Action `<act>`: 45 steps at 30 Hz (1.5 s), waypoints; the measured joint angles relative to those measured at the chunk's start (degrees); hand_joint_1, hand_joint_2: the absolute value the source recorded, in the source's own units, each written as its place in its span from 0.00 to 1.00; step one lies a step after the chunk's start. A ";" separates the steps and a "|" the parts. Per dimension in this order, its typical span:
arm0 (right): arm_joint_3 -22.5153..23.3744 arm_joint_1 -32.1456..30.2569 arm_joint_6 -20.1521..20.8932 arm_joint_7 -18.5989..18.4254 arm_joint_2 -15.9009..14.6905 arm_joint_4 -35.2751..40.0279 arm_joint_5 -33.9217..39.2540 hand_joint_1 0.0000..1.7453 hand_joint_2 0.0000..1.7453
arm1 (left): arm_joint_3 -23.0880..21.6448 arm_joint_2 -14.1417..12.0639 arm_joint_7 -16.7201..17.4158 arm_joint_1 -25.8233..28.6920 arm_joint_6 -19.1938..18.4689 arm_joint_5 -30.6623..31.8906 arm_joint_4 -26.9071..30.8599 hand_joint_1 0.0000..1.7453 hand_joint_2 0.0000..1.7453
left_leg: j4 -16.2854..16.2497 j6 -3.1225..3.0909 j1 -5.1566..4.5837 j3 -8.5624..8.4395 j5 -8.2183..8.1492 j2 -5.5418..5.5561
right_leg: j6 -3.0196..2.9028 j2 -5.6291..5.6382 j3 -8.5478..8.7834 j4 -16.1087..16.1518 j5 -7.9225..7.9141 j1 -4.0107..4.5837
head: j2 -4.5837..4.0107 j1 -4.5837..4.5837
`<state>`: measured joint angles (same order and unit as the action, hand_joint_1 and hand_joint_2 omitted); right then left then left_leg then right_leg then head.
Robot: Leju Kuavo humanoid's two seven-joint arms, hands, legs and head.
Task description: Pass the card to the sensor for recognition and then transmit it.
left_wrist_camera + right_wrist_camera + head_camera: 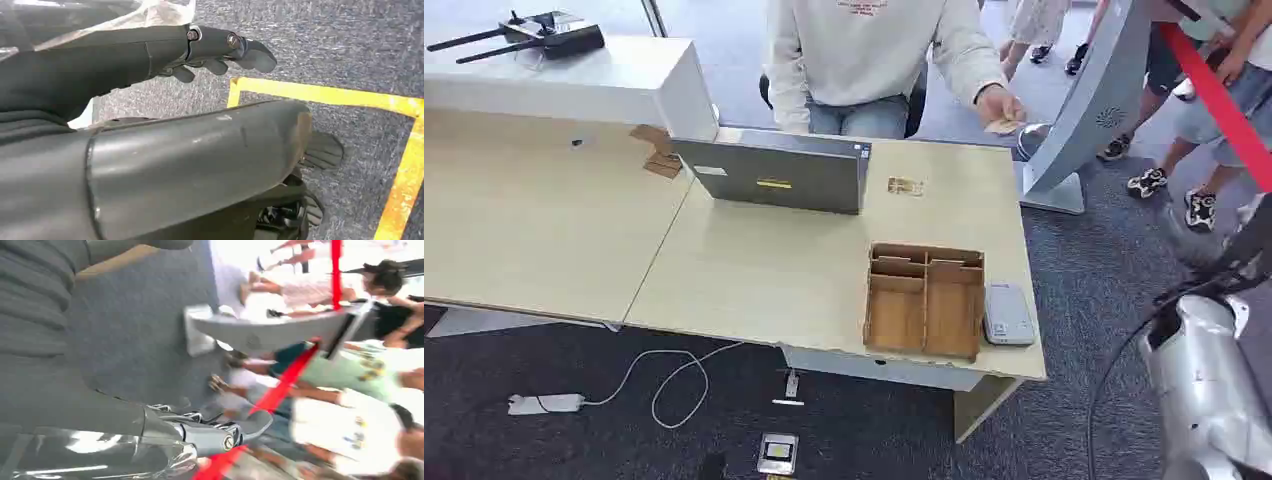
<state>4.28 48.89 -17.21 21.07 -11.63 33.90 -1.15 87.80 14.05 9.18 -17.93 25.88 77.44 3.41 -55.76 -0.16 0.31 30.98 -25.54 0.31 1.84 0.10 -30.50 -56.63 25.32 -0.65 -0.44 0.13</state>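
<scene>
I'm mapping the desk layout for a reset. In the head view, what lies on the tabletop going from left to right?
Cardboard scraps → laptop → card → wooden organizer tray → grey card reader, close beside the tray at the desk's right edge.

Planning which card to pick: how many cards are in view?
2: one card lies on the table right of the laptop; another is in the person's hand. The tray may hide more.
</scene>
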 joint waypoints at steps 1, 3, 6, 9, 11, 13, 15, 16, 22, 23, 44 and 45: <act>-1.33 0.26 -2.30 0.77 0.26 0.63 -2.93 0.00 1.00 | 0.00 0.00 -0.31 -0.06 -0.13 0.57 0.00 0.00 0.00 | 0.00 0.00 0.00 0.00 0.00 -0.01 | 0.00 0.00 0.00 0.00 0.00 0.00 | 0.00 0.00; -4.49 0.64 -7.74 2.53 0.85 1.79 -9.53 0.00 1.00 | 0.00 0.04 -0.89 -0.31 -0.50 1.64 0.00 0.00 0.00 | 0.00 0.00 0.00 -0.01 0.00 -0.02 | 0.00 0.00 0.00 0.00 0.00 0.01 | 0.00 -0.02; -8.77 0.82 -12.81 3.47 1.49 3.21 -16.94 0.00 1.00 | 0.00 0.13 -1.64 -0.53 -0.59 2.67 0.00 0.00 0.00 | 0.00 0.00 0.01 0.00 0.00 0.00 | 0.00 0.00 0.00 0.00 0.00 0.01 | 0.00 0.00; -13.11 0.83 -17.11 3.32 2.38 4.55 -23.95 0.00 1.00 | 0.00 0.13 -2.38 -0.63 -0.83 3.63 0.00 0.00 0.00 | 0.00 0.00 0.01 -0.01 0.00 -0.02 | 0.00 0.00 0.00 0.00 0.00 0.01 | 0.00 0.00; -15.52 0.81 -17.56 2.33 2.93 5.29 -28.28 0.00 1.00 | 0.00 0.09 -2.78 -0.62 -1.53 4.37 0.02 0.00 0.00 | 0.00 0.00 0.01 -0.01 0.00 -0.02 | 0.00 0.00 0.00 0.00 0.00 0.01 | 0.00 0.00; -17.51 0.81 -17.83 1.13 3.50 6.05 -32.81 0.00 1.00 | 0.00 -0.02 -3.15 -0.56 -1.86 5.00 0.02 0.00 0.00 | 0.00 0.00 0.01 -0.01 0.00 -0.01 | 0.00 0.00 -0.01 0.00 0.00 0.01 | 0.00 0.00; -19.08 0.80 -18.07 0.26 4.07 6.66 -36.57 0.00 1.00 | 0.00 -0.15 -3.21 -0.48 -1.88 5.31 0.02 0.00 0.00 | 0.01 0.00 0.02 -0.01 0.00 -0.01 | 0.00 0.00 -0.01 0.00 0.00 0.02 | 0.00 0.00; -19.87 0.80 -18.20 0.11 4.35 6.82 -38.20 0.00 1.00 | 0.00 -0.20 -3.21 -0.46 -1.88 5.40 0.02 0.00 0.00 | 0.01 0.00 0.02 0.00 0.00 -0.02 | 0.00 0.00 -0.01 -0.01 0.00 0.02 | 0.00 0.00; -23.34 0.92 -18.48 -0.59 6.47 6.86 -46.07 0.00 1.00 | 0.00 -0.22 -3.12 -0.46 0.44 5.81 0.02 0.00 0.00 | 0.01 0.00 0.03 0.01 0.00 -0.01 | -0.01 0.00 -0.02 0.00 0.01 0.03 | 0.00 0.00; -23.71 1.04 -18.48 -0.57 6.80 6.68 -46.48 0.00 1.00 | 0.00 -0.22 -3.12 -0.45 0.81 5.77 0.02 0.00 0.00 | 0.01 0.00 0.03 0.00 0.00 -0.02 | -0.01 0.00 -0.03 0.00 0.01 0.03 | 0.00 0.00; -26.29 3.35 -18.11 -2.43 10.27 3.76 -50.15 1.00 1.00 | 0.00 -0.98 -5.14 1.15 -1.39 0.98 0.04 0.00 0.00 | 0.01 0.01 0.03 0.02 0.00 -0.02 | -0.01 0.00 -0.05 0.00 0.01 0.03 | 0.00 0.00; -26.29 3.35 -18.04 -2.60 10.36 3.76 -50.15 1.00 1.00 | 0.00 -1.16 -5.14 1.23 -2.06 0.94 0.04 0.00 0.00 | 0.01 0.01 0.03 0.02 0.00 -0.02 | -0.01 0.00 -0.05 0.00 0.01 0.03 | 0.00 0.00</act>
<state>-22.01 52.23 -35.25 18.47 -1.27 37.66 -51.30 87.80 12.90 4.04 -16.69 23.82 78.38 3.45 -55.75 -0.16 0.34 31.00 -25.54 0.29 1.83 0.10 -30.56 -56.63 25.33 -0.62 -0.44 0.13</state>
